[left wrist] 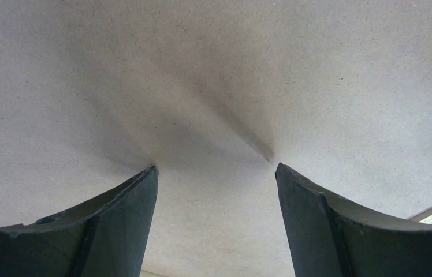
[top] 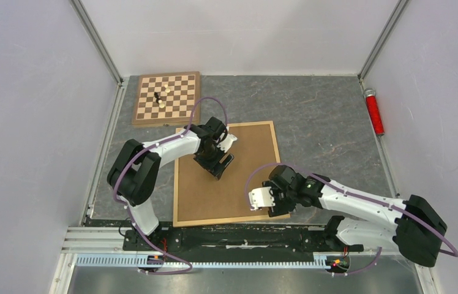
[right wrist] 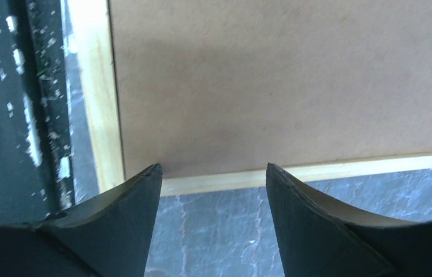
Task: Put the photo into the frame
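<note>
The frame (top: 176, 184), thin light wood, lies flat on the grey table. A plain brown backing board (top: 245, 177) fills it. The photo is hidden from every view. My left gripper (top: 215, 165) hangs over the board's upper left part. Its jaws are open with nothing between them (left wrist: 215, 167), the tips at or just above the board (left wrist: 213, 75). My right gripper (top: 263, 205) is at the frame's near right corner, open and empty (right wrist: 213, 167). Its tips are over the wooden border (right wrist: 341, 167), beside the board (right wrist: 283, 81).
A checkered chessboard (top: 166, 98) with a few pieces (top: 160, 98) lies at the back left, just beyond the frame. A red cylinder (top: 374, 112) lies along the right wall. The black mounting rail (top: 214, 236) runs right next to the frame's near edge.
</note>
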